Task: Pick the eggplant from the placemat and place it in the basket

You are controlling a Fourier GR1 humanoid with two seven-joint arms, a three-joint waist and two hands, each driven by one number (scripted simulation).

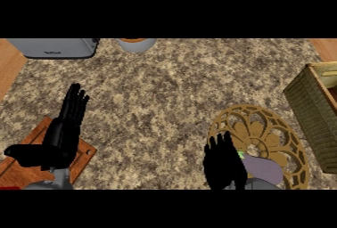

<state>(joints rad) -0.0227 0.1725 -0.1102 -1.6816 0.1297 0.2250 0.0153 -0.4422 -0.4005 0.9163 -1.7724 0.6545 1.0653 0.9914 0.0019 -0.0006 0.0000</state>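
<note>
Right hand point(222, 162) low over the left part of the round gold openwork placemat point(263, 129), fingers straight and pointing up the view, holding nothing. Eggplant point(263, 168) lies on the placemat just right of this hand, purple body with a bit of green stem next to the fingers; whether hand and eggplant touch, cannot tell. Woven basket point(314, 118) sits further right and above the hand, beyond the placemat's far edge, apart from the eggplant. Left hand point(63, 131) shows at the view's left, fingers straight and up, thumb out sideways, nothing in it, over a wooden cutting board point(82, 160). Far above the left hand: a grey toaster point(56, 47); right of that, a grey cup-like vessel point(136, 44). Speckled granite counter point(158, 102) under everything.
</note>
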